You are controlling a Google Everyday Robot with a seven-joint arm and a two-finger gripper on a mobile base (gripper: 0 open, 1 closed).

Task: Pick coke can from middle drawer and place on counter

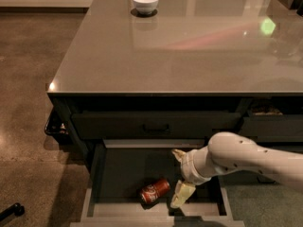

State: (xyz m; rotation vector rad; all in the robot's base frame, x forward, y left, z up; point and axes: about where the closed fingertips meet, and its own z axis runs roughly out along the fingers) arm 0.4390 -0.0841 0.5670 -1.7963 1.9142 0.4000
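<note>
One risk: my jaws, spread wide and empty, hang inside the middle drawer [122, 170] just right of the coke can [155, 191], which lies on its side. A glancing touch could roll it out of reach.

Kitchen-like room: glossy counter [189, 56] atop dark cabinet [94, 124], white bowl [145, 2], concrete floor [28, 79]; gripper [179, 174] over the middle drawer [124, 170].

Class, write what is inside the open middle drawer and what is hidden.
The coke can lies on its side near the front of the middle drawer. The open gripper is just right of it. The arm hides the drawer's right side.
</note>
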